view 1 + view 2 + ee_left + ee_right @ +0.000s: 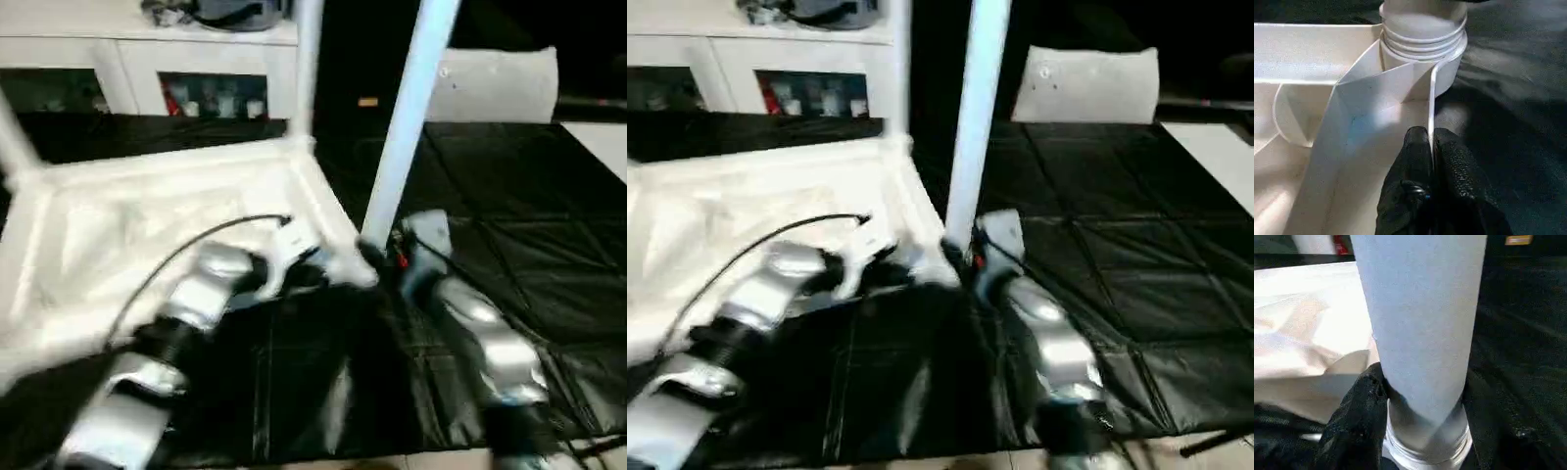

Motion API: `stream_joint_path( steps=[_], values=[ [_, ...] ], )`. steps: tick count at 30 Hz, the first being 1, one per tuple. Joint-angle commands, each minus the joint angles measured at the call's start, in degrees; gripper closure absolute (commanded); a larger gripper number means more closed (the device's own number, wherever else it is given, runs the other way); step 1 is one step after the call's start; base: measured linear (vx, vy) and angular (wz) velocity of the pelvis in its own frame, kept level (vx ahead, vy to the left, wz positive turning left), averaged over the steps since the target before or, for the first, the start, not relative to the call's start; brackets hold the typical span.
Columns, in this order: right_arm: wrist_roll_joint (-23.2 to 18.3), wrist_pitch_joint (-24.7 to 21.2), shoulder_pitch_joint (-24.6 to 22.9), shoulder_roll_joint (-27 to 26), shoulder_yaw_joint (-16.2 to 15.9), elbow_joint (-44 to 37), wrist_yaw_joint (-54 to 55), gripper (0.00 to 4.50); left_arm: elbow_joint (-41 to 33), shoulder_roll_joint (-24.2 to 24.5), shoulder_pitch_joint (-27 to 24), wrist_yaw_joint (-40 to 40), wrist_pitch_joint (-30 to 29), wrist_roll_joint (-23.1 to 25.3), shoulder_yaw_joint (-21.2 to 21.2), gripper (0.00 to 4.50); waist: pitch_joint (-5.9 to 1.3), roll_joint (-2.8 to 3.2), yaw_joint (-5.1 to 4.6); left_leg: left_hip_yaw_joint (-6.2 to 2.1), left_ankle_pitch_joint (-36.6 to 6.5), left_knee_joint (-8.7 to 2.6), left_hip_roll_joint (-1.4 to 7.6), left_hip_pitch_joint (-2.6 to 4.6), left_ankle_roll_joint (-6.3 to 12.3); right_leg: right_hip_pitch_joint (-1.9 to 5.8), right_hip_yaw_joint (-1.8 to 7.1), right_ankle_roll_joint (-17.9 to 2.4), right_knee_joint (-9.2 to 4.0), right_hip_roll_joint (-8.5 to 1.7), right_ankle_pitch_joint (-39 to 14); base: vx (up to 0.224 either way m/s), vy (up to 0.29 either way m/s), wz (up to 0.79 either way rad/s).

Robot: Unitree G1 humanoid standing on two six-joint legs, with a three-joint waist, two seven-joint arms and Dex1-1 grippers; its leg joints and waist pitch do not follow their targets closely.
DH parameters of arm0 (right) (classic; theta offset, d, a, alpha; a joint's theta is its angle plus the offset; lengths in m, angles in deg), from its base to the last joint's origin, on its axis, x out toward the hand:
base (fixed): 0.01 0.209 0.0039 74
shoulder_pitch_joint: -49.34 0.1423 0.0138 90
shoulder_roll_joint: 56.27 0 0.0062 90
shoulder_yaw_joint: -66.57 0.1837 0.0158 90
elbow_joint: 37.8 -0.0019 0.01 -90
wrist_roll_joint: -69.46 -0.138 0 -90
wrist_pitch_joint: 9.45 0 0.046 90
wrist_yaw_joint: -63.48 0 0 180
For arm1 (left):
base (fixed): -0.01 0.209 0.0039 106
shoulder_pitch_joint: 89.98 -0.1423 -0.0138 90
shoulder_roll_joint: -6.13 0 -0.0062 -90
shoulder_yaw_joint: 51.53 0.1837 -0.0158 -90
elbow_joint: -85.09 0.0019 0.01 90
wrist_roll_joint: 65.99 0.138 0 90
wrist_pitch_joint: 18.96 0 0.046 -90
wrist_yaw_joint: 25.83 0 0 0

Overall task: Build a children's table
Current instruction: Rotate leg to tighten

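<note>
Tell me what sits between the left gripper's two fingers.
The tabletop's thin upright rim, pinched between the fingers just below the corner socket, as the left wrist view shows.

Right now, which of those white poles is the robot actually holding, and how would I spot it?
Find the white tabletop lying upside down on the black mat. At its near right corner stands a leg, upright in the corner socket. Unlike the other upright legs farther back, this one has the right gripper clasped around its base.

The upright leg (407, 117) is cut off by the frame's top edge.
</note>
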Motion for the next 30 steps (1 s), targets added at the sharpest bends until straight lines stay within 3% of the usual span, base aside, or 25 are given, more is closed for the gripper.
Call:
stream_joint_path(
  steps=[1, 4, 5, 9, 10, 14, 16, 20, 21, 24, 27, 29, 30],
  values=[
    [-2.17, -1.47, -0.47, -4.23, -7.1, 0.23, -3.64, 2.22, -2.71, -3.43, 1.75, 2.58, 1.77, -1.42, 0.52, 4.5, -2.97, 0.05, 0.4, -1.56, -1.33, -4.12, 3.55, -0.22, 2.67, 2.7, 3.08, -12.81, -4.39, -5.71, -0.6, 0.0, 0.0, 0.0],
    [-2.57, -0.92, -1.3, -4.1, -6.72, -1.21, -4.67, 1.85, -2.9, -2.26, 1.31, 1.33, 2.62, -0.98, 1.04, 4.5, -2.96, 0.26, 0.59, -1.46, 0.21, -4.14, 3.67, -0.16, 4.24, 2.84, 3.0, -14.08, -4.07, -5.76, 4.58, 0.0, 0.0, 0.0],
    [-2.92, -0.11, -2.19, -2.89, -6.03, -2.46, -6.49, 1.78, -3.1, -0.99, 0.83, -0.66, 3.24, -1.0, 1.19, 4.5, -2.93, 0.47, 0.62, -1.49, -0.04, -4.14, 3.71, -0.16, 4.34, 2.84, 3.01, -14.26, -4.09, -5.83, 4.58, 0.0, 0.0, 0.0],
    [-3.43, 0.97, -3.52, 0.39, -4.72, -4.08, -8.98, 1.37, -3.46, 1.36, -0.04, -3.92, 4.62, -1.27, 1.5, 4.5, -2.87, 0.37, 0.62, -1.48, -1.55, -4.23, 3.89, -0.04, 4.4, 3.02, 2.98, -14.72, -4.11, -5.85, 3.5, 0.0, 0.0, 0.0],
    [-4.47, 1.96, -4.56, 4.33, -3.9, -5.37, -12.99, 1.3, -3.14, 3.55, -0.5, -7.3, 6.82, -1.73, 1.71, 4.5, -2.87, 0.44, 0.66, -1.53, -1.17, -4.22, 3.94, -0.14, 4.85, 3.14, 2.96, -14.87, -4.03, -5.9, 4.0, 0.0, 0.0, 0.0],
    [-6.13, 2.98, -5.8, 9.77, -3.65, -7.38, -20.13, 0.94, -2.55, 6.36, -0.97, -12.0, 10.14, -1.82, 2.43, 4.5, -2.97, 0.31, 0.66, -1.41, -0.14, -4.05, 4.05, -0.15, 6.25, 3.19, 2.82, -15.52, -3.68, -5.87, 7.63, 0.0, 0.0, 0.0],
    [-7.67, 4.22, -6.61, 14.57, -3.59, -8.7, -27.68, 0.87, -2.36, 8.83, -1.5, -17.62, 14.59, -2.57, 3.47, 4.5, -2.83, 0.24, 0.93, -1.4, -1.13, -4.01, 4.1, -0.08, 6.58, 3.23, 2.81, -15.75, -3.97, -6.09, 5.19, 0.0, 0.0, 0.0],
    [-8.57, 4.93, -6.51, 18.33, -3.23, -8.64, -33.49, 0.5, -2.06, 10.21, -1.62, -21.75, 16.28, -4.06, 3.35, 4.5, -2.81, 0.32, 1.14, -1.23, -1.0, -3.98, 4.41, 0.12, 7.11, 2.82, 2.65, -16.37, -3.73, -6.06, 5.68, 0.0, 0.0, 0.0],
    [-8.79, 5.79, -6.09, 20.81, -3.41, -7.93, -37.15, 0.38, -1.69, 11.11, -1.57, -24.47, 17.66, -4.58, 3.68, 4.5, -2.78, -0.12, 1.35, -1.17, -0.94, -4.01, 4.43, 0.23, 7.2, 2.81, 2.62, -16.46, -3.77, -6.08, 4.95, 0.0, 0.0, 0.0],
    [-9.82, 6.85, -5.29, 24.04, -4.06, -6.82, -42.35, 0.38, -0.83, 12.2, -1.27, -27.78, 19.42, -5.03, 4.35, 4.5, -2.75, -0.06, 2.17, -1.01, 0.11, -3.95, 4.55, 0.41, 7.49, 2.63, 2.59, -16.49, -3.52, -6.15, 5.6, 0.0, 0.0, 0.0],
    [-12.74, 7.07, -3.55, 27.46, -4.9, -4.85, -51.31, 0.38, 0.8, 13.23, -0.63, -32.97, 22.55, -5.64, 5.7, 4.5, -2.78, -0.7, 2.38, -0.95, -0.59, -3.78, 4.42, 0.26, 8.22, 2.84, 2.49, -16.79, -3.56, -6.4, 4.8, 0.0, 0.0, 0.0],
    [-13.11, 6.8, -3.09, 27.8, -5.18, -4.26, -53.0, 0.38, 0.91, 13.35, -0.55, -34.06, 23.15, -5.71, 6.07, 4.5, -2.73, -0.55, 2.69, -0.92, -0.67, -3.82, 4.59, 0.37, 8.18, 2.71, 2.4, -16.78, -3.66, -6.52, 3.69, 0.0, 0.0, 0.0],
    [-13.41, 6.63, -2.64, 28.11, -5.5, -3.6, -54.67, 0.38, 0.93, 13.41, -0.45, -35.13, 23.59, -5.78, 6.47, 4.5, -2.77, -0.83, 2.82, -0.87, -0.59, -3.78, 4.54, 0.39, 8.29, 2.7, 2.24, -16.87, -3.57, -6.45, 3.18, 0.0, 0.0, 0.0]
  ],
)
